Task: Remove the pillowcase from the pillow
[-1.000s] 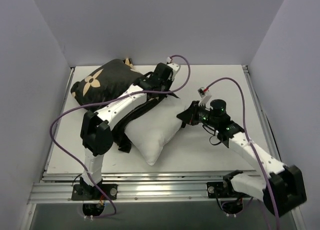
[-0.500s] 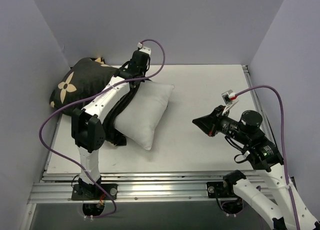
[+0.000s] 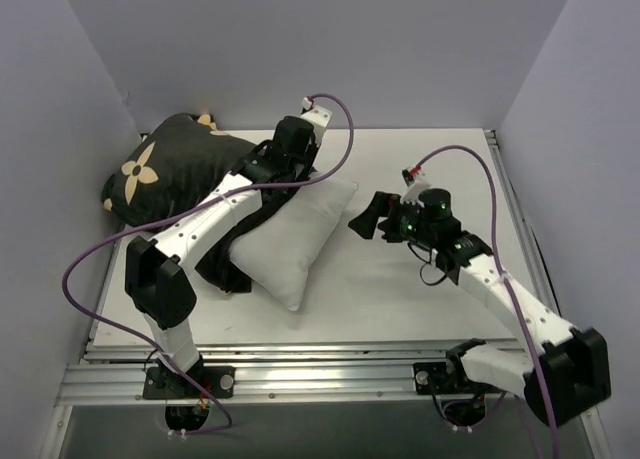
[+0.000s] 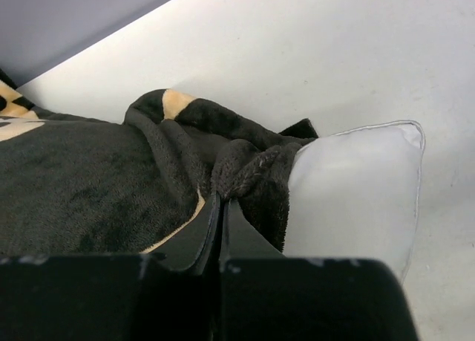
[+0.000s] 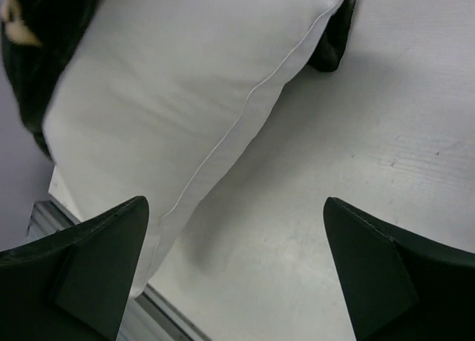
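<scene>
The black pillowcase (image 3: 165, 169) with tan flower prints lies bunched at the back left, still covering the left end of the white pillow (image 3: 290, 241). My left gripper (image 3: 262, 165) is shut on a fold of the pillowcase (image 4: 245, 170) at its open edge, right beside the bare pillow (image 4: 356, 185). My right gripper (image 3: 366, 223) hovers open just right of the pillow's far right corner. In the right wrist view its jaws (image 5: 234, 201) stand wide apart with nothing between them, over the table next to the pillow (image 5: 185, 81). A black pillowcase corner (image 5: 334, 36) pokes out behind.
The white table (image 3: 420, 309) is closed in by grey walls on the left, back and right. An aluminium rail (image 3: 330, 379) with both arm bases runs along the near edge. Purple cables loop over both arms.
The right gripper let go of the pillow's corner, swung away right, then came back beside the pillow with its jaws open. The left gripper dragged the pillowcase left, taking the pillow along with it.
</scene>
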You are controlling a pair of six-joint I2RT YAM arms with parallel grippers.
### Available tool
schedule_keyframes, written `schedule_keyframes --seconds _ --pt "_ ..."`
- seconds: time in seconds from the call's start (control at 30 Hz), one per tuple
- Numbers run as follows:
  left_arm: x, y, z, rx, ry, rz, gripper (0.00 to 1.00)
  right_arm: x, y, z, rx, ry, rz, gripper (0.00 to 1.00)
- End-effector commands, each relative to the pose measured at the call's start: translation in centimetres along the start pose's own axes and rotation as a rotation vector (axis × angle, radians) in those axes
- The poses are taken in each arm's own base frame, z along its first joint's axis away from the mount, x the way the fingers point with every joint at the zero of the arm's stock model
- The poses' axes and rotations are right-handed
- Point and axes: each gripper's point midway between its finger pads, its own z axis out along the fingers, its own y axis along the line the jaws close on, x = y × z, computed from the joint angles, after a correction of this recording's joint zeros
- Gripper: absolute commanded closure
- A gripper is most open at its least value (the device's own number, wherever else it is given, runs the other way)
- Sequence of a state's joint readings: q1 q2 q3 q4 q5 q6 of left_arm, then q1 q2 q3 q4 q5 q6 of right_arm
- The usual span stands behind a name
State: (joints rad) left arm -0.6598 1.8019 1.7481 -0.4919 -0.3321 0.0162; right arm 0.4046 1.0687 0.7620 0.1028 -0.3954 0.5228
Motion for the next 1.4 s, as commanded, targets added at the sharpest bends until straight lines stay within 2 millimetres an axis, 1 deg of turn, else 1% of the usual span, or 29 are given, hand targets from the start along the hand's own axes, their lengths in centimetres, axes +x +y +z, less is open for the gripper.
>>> schedule_keyframes --seconds 0.0,0.03,0.07,0.1,0.13,0.2,0.23,0.27,0.3,0.37,0.4,0.47,0.5,0.53,0.6,0.67,0.7,0.73,0.8,0.83,0.93,1.03,1.07,1.1,1.13,1.23,1.27,1.33,1.37 --pt "-4.0 -1.1 -2.8 0.059 -0.137 -0.036 0.98 -2.7 -0.8 3.7 -0.018 -0.094 0.0 0.0" --pt "-3.9 -1.2 -2.8 0.058 -0.136 -0.033 0.98 -3.5 -0.3 4.5 -0.055 -0.113 -0.004 0.0" --pt "-3.8 -1.3 -2.8 0.061 -0.133 -0.032 0.98 -3.5 -0.2 5.3 -0.069 -0.104 0.01 0.0" --pt "-3.7 -1.5 -2.7 0.064 -0.132 -0.03 0.98 -2.5 -1.0 6.9 -0.068 -0.068 0.03 0.0" --pt "-3.6 -1.5 -2.6 0.062 -0.13 -0.029 0.98 -3.3 0.0 7.6 -0.12 -0.089 0.023 0.0" --pt "-3.4 -1.7 -2.3 0.062 -0.118 -0.025 0.98 -2.6 -0.4 9.5 -0.146 -0.061 0.059 0.0" --pt "-3.4 -1.7 -2.3 0.062 -0.114 -0.023 0.98 -3.3 0.4 10.0 -0.192 -0.088 0.05 0.0" --pt "-3.2 -1.9 -2.1 0.067 -0.108 -0.02 0.98 -3.5 1.2 10.3 -0.234 -0.081 0.047 0.0" --pt "-3.1 -2.1 -2.0 0.071 -0.106 -0.018 0.98 -3.0 1.1 11.2 -0.245 -0.064 0.06 0.0" --pt "-3.2 -2.5 -1.9 0.078 -0.106 -0.017 0.98 -3.7 2.6 11.9 -0.3 -0.071 0.039 0.0" --pt "-3.2 -2.4 -1.9 0.078 -0.108 -0.017 0.98 -3.4 2.2 12.7 -0.294 -0.058 0.045 0.0" --pt "-3.2 -2.6 -1.8 0.083 -0.107 -0.016 0.98 -3.9 3.0 13.2 -0.336 -0.076 0.038 0.0" --pt "-3.1 -2.6 -1.8 0.084 -0.105 -0.015 0.98 -3.6 3.4 13.5 -0.375 -0.061 0.04 0.0" --pt "-3.1 -2.6 -1.7 0.084 -0.104 -0.014 0.98 -4.3 4.5 13.3 -0.431 -0.085 0.036 0.0" --pt "-2.8 -2.6 -1.5 0.083 -0.096 -0.013 0.98 -3.5 5.7 13.4 -0.519 -0.049 0.026 0.0" --pt "-2.6 -2.7 -1.3 0.081 -0.09 -0.011 0.98 -4.1 7.7 12.5 -0.639 -0.076 0.021 0.0" --pt "-2.6 -2.7 -1.3 0.08 -0.089 -0.01 0.98 -3.1 8.3 12.2 -0.697 -0.047 0.025 0.01" --pt "-2.4 -2.7 -1.1 0.078 -0.085 -0.007 0.98 -3.9 9.6 11.3 -0.775 -0.093 -0.008 0.02" --pt "-2.3 -2.7 -1.1 0.075 -0.083 -0.006 0.98 -3.2 10.7 10.6 -0.852 -0.063 0.036 0.06" --pt "-2.3 -2.6 -1.0 0.072 -0.08 -0.002 0.98 -3.2 11.8 9.5 -0.92 -0.08 -0.001 0.08" --pt "-2.3 -2.4 -0.9 0.064 -0.08 0.002 0.98 -2.8 12.3 8.9 -0.95 -0.071 0.015 0.19" --pt "-2.7 -2.5 -1.1 0.069 -0.089 0.003 0.98 -2.8 11.3 9.6 -0.894 -0.082 0.013 0.6" --pt "-2.8 -2.3 -1.1 0.063 -0.09 0.002 0.98 -2.8 10.9 9.8 -0.87 -0.092 0.017 0.86" --pt "-3.0 -2.1 -1.2 0.055 -0.094 0.001 0.98 -3.1 10.9 9.6 -0.857 -0.114 -0.009 0.98" --pt "-3.0 -2.0 -1.1 0.047 -0.096 0.008 0.98 -3.1 10.3 9.8 -0.825 -0.11 0.0 1.0" --pt "-3.2 -0.2 -0.8 -0.025 -0.097 0.013 0.98 -3.4 9.7 8.9 -0.77 -0.13 -0.018 1.0" --pt "-3.2 0.4 -0.7 -0.05 -0.095 0.015 0.98 -3.7 9.7 7.8 -0.76 -0.148 -0.025 1.0" --pt "-3.2 2.7 -0.4 -0.133 -0.087 0.012 0.98 -3.2 9.1 7.1 -0.722 -0.127 -0.027 1.0" --pt "-3.1 3.5 -0.2 -0.158 -0.082 0.012 0.98 -3.8 9.9 5.6 -0.728 -0.145 -0.055 1.0"
